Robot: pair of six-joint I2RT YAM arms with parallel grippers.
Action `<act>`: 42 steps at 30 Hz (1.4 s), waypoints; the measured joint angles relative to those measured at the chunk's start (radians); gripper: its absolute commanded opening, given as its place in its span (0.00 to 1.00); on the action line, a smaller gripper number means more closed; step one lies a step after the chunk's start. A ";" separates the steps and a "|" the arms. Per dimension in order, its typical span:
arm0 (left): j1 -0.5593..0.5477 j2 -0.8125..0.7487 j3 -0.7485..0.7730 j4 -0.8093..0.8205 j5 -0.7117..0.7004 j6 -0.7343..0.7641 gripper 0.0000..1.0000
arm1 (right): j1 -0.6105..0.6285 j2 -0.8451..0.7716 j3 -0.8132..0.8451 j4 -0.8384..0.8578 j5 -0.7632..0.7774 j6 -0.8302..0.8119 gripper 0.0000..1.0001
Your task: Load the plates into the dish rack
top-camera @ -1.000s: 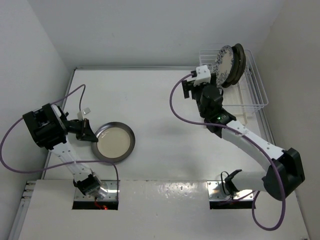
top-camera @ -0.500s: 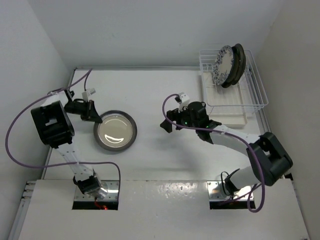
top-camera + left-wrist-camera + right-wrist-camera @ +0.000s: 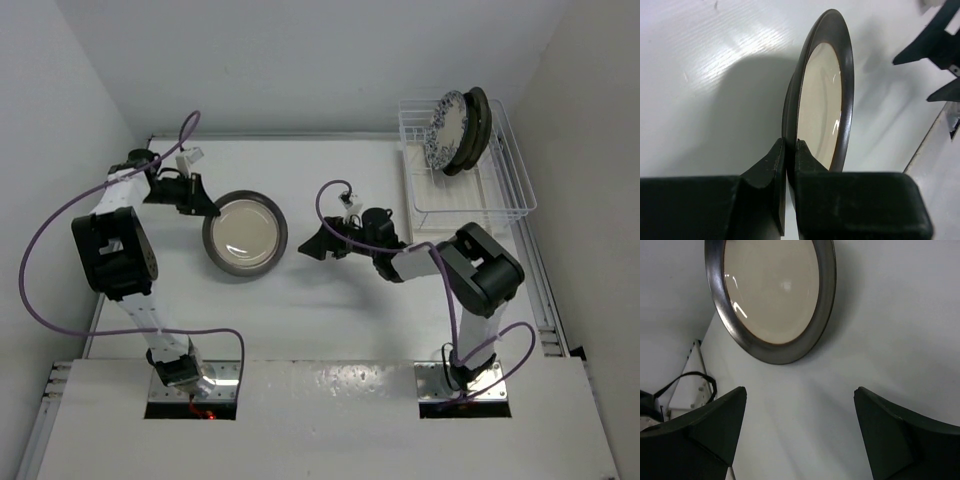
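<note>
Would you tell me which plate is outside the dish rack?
The cream plate with the dark rim, held by the left gripper; the other plates stand in the dish rack.

A round cream-centred plate with a dark brown rim is left of centre over the white table, its left edge pinched by the left end effector. The white wire dish rack stands at the far right corner. It holds a white plate with blue floral pattern upright, with dark-rimmed plates close behind it.
</note>
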 measured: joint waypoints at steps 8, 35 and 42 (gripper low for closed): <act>-0.064 0.010 0.078 0.014 0.104 -0.037 0.00 | -0.016 0.168 0.109 0.128 0.018 0.092 0.85; -0.130 0.068 0.139 0.007 0.190 -0.145 0.68 | -0.006 0.130 0.159 0.146 0.114 0.148 0.00; -0.134 0.068 0.190 0.002 0.137 -0.171 1.00 | -0.003 0.000 0.114 0.048 0.173 0.088 0.00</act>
